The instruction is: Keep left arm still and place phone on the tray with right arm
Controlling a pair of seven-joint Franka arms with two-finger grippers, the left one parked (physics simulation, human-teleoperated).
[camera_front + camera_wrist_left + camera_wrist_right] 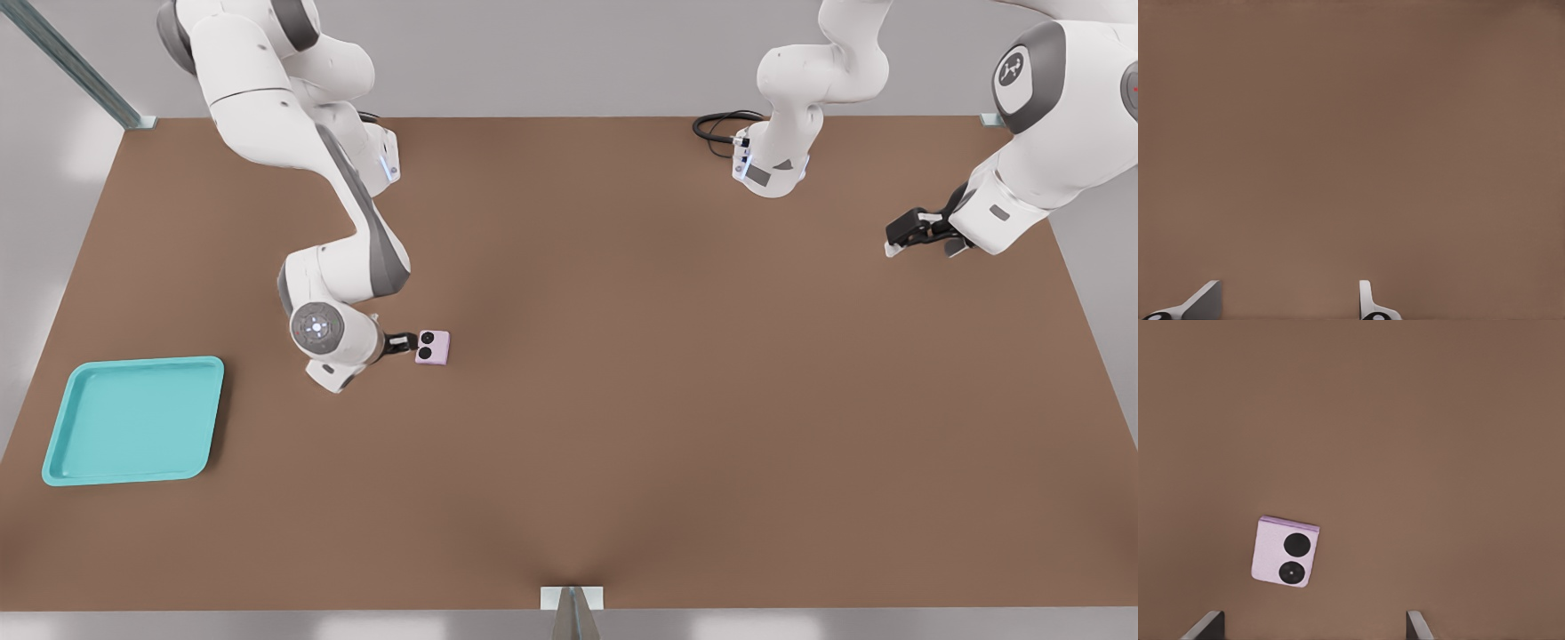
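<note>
Phone [1285,551] pale pink, squarish, two black lenses, flat on table; gripper [1313,628] spread wide, empty, above it.

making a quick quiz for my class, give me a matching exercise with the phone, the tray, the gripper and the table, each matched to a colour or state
Column 1:
1. phone
2. tray
3. gripper
4. table

Column 2:
A. brown, carries everything
B. open, just beside the phone on the front view's left
C. pale pink, lying flat on the table with two black lenses up
D. turquoise, nothing in it, near the front view's left edge

Pairs: 1-C, 2-D, 3-B, 4-A
</note>
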